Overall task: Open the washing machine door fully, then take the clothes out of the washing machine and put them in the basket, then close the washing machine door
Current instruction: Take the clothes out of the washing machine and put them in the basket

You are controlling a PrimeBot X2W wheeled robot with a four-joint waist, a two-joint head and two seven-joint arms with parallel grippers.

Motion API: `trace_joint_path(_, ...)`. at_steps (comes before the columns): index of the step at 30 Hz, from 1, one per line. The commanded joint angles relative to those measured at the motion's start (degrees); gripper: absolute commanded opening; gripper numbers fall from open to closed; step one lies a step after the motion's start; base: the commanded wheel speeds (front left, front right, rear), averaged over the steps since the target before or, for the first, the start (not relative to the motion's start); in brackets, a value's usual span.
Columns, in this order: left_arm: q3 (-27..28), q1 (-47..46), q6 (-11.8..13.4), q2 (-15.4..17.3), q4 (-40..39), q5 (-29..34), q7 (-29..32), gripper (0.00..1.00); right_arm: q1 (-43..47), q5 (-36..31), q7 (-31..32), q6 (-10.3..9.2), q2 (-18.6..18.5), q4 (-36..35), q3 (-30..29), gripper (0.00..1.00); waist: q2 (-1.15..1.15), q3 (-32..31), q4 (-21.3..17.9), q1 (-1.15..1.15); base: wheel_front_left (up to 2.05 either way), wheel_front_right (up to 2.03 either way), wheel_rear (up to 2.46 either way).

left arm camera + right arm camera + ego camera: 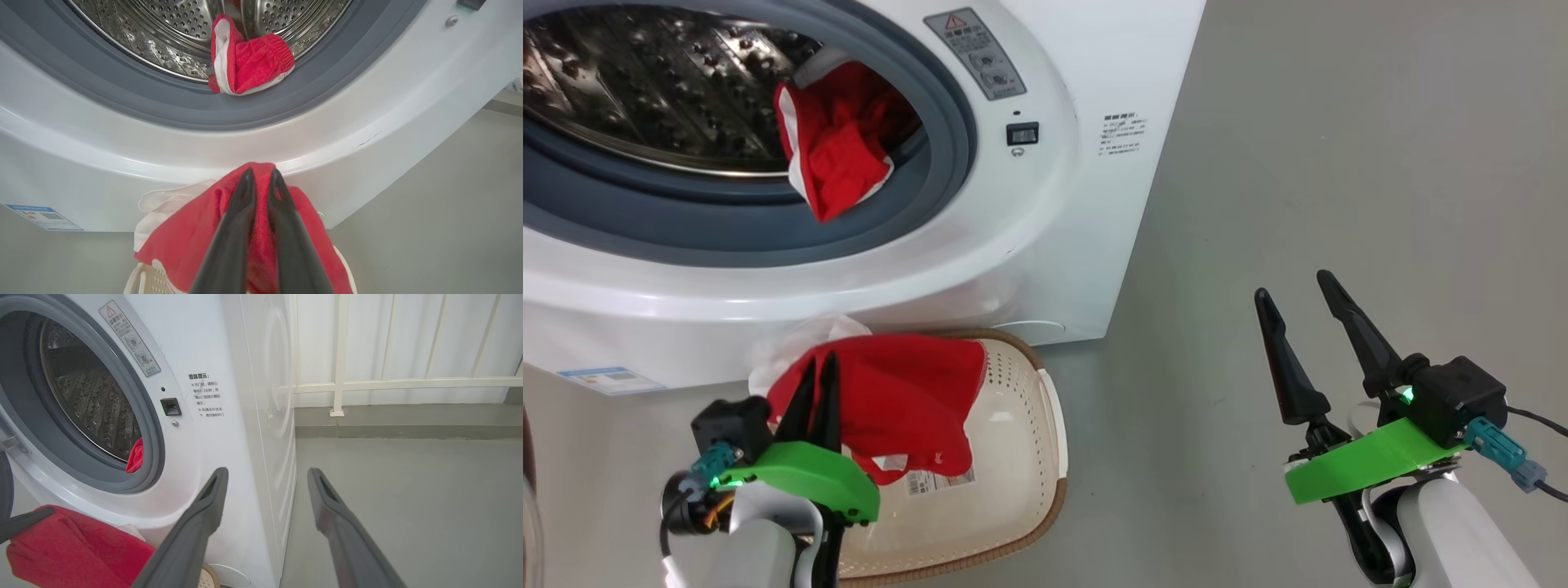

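Left gripper (818, 363) (261, 174): fingers pressed together on a red garment (907, 392) (192, 232), which bunches around the tips and hangs down on both sides. A white part of the fabric shows at its far left edge. The garment is held low in front of the washing machine (1045, 245), below the drum opening and over the left part of the basket (1049, 425); whether it rests on the basket cannot be told.

Right gripper (1294, 286) (267, 472): fingers spread wide and empty, over bare grey floor (1339, 163), well apart from the basket and to the right of the machine's front corner.

Second red garment (837, 147) (249, 61) (136, 457), with white trim: lies at the mouth of the steel drum (645, 90), lower right side, spilling onto the grey rubber ring (727, 229).

The basket stands on the floor, just in front of the machine.
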Motion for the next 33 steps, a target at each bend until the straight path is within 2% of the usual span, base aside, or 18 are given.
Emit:
trace_joint_path(1, 1.5, -1.8, -0.4, 0.8, 1.6, 0.0, -1.0, 0.00, -1.6, 0.2, -0.4, 0.36, -0.3, -1.5, 1.6, 1.00, 0.00, 0.6, -0.2, 0.00, 0.00, 0.00, 0.00)
trace_joint_path(8, 1.8, -4.2, -1.1, 0.7, 8.7, -0.2, -1.1, 0.00, -2.4, 0.2, -0.4, 0.36, -0.4, -1.8, 1.9, 1.00, 0.00, 2.5, -0.6, 0.00, 0.00, 0.00, 0.00)
trace_joint_path(13, 1.7, -6.7, -2.5, 0.6, 14.2, -1.6, -1.1, 0.00, -3.3, 0.2, -0.4, 0.36, -0.5, -2.0, 1.9, 1.00, 0.00, 4.8, -0.9, 0.00, 0.00, 0.00, 0.00)
trace_joint_path(23, -1.9, -13.3, -4.4, 0.6, 28.2, -6.3, -1.0, 0.00, -5.5, 0.3, -0.4, 0.36, -0.2, -2.2, 2.4, 1.00, 0.00, 9.5, -2.1, 0.00, 0.00, 0.00, 0.00)
trace_joint_path(29, -3.9, -17.5, -4.9, 0.6, 34.4, -8.1, 1.3, 0.00, -6.5, 0.4, -0.4, 0.36, 0.1, -2.3, 2.8, 1.00, 0.00, 11.8, -3.3, 0.00, 0.00, 0.00, 0.00)
trace_joint_path(33, -4.2, -19.4, -4.1, 0.9, 36.4, -8.4, 4.8, 0.00, -7.0, 0.5, -0.4, 0.36, 0.3, -2.3, 2.8, 1.00, 0.00, 13.1, -4.2, 0.00, 0.00, 0.00, 0.00)
